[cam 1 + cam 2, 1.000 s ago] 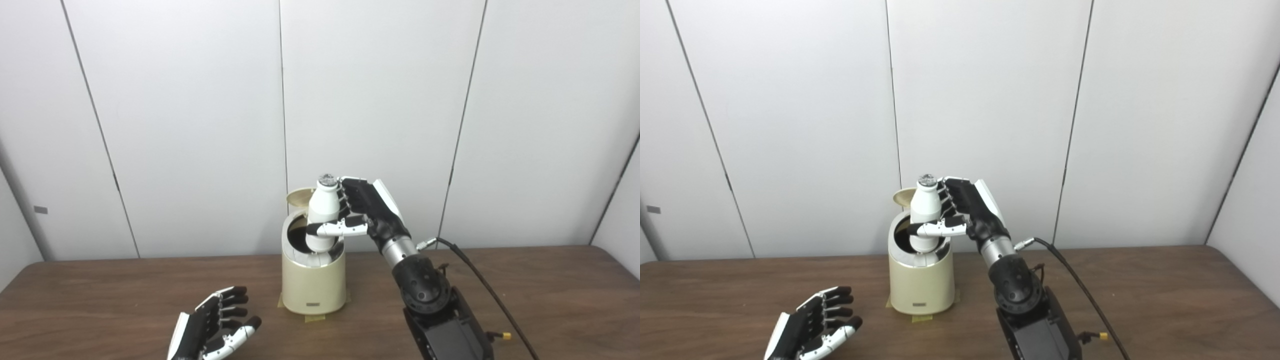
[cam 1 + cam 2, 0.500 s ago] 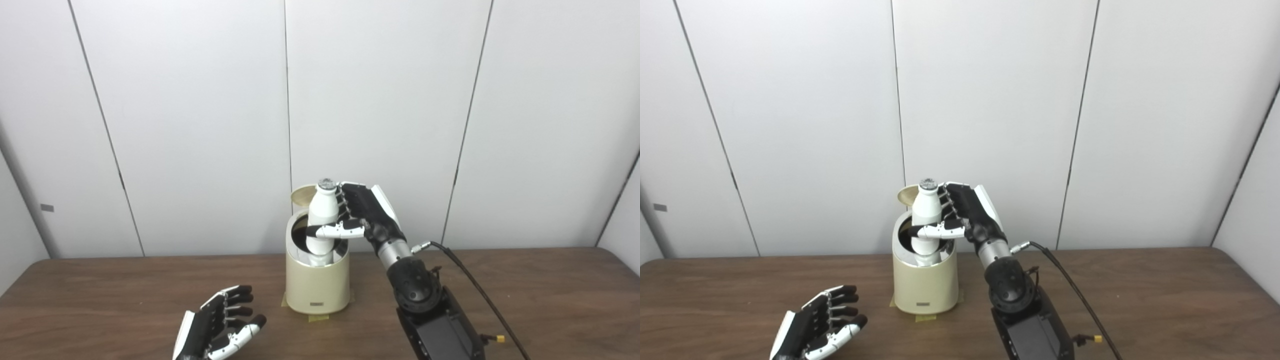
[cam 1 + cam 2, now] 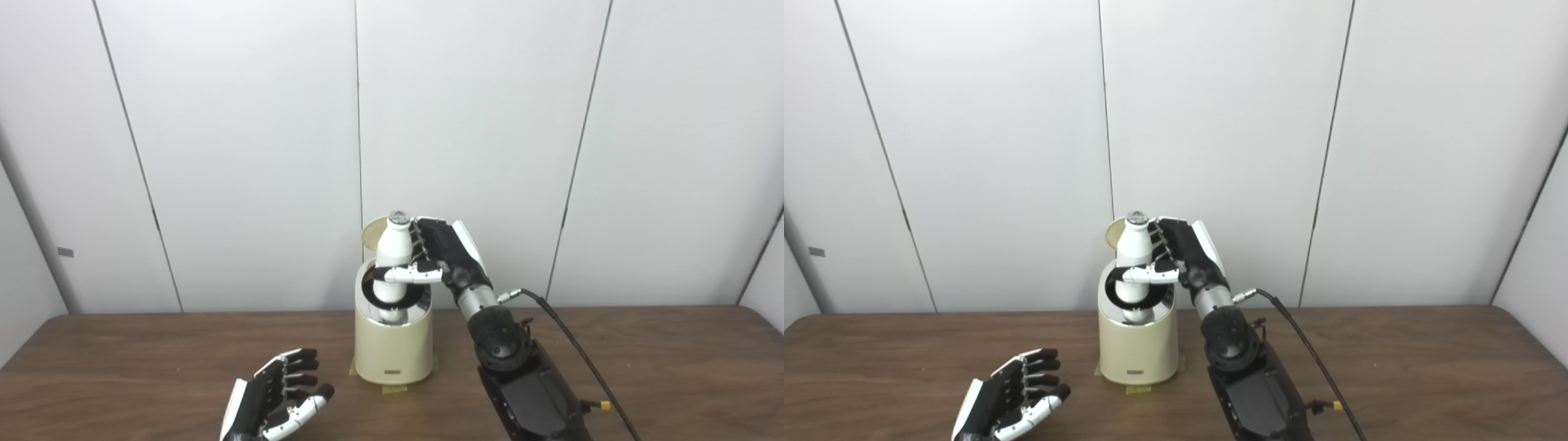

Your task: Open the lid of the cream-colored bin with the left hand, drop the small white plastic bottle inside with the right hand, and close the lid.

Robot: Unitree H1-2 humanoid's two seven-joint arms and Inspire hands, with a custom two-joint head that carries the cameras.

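Frame centre: right robot hand (image 3: pixel 442 260) clamped on upright white bottle (image 3: pixel 392 257), base apparently just inside cream bin (image 3: pixel 393 349) rim; lid (image 3: pixel 370 231) raised behind. Left robot hand (image 3: pixel 275 401) lower left, fingers apart, over bare bench (image 3: pixel 122 367).

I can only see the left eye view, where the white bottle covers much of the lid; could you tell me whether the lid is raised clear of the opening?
Observer: Yes. In the right eye view the lid stands raised behind the opening, showing mostly clear to the left of the white plastic bottle.
Operator: Thank you. Does the bottle's base sit over the opening from that side too?
Observer: It does. Its base overlaps the dark opening of the cream-colored bin, with the right hand gripping the bottle's middle.
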